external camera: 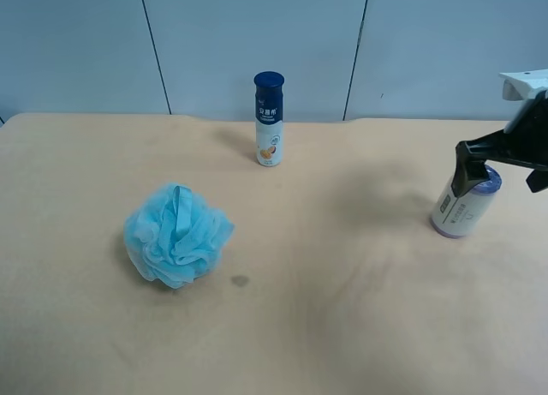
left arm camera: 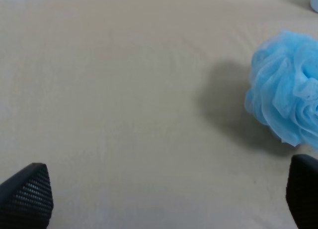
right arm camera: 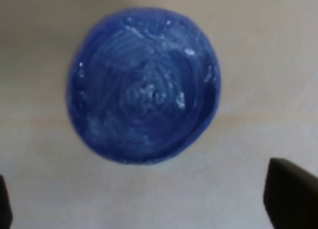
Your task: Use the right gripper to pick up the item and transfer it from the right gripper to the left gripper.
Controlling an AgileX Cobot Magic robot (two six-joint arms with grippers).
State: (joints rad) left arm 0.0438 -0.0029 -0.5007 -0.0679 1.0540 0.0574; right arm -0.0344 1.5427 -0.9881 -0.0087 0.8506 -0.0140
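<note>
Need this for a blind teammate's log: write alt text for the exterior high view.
At the right edge, the right gripper hangs with open jaws over a short purple-ended roll standing on a tan table. A fluffy light-blue bath pouf lies at left, and a white bottle with a navy cap stands upright at the back.

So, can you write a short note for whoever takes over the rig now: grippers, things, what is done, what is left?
The right gripper is open and empty, above the lavender-ended roll, not gripping it.
The left gripper is open and empty, over bare table beside the blue bath pouf.
The roll stands upright near the exterior view's right edge; the navy-capped bottle stands at the back.
Done: nothing picked yet.
To do: grasp roll, lift, pass to left gripper.
</note>
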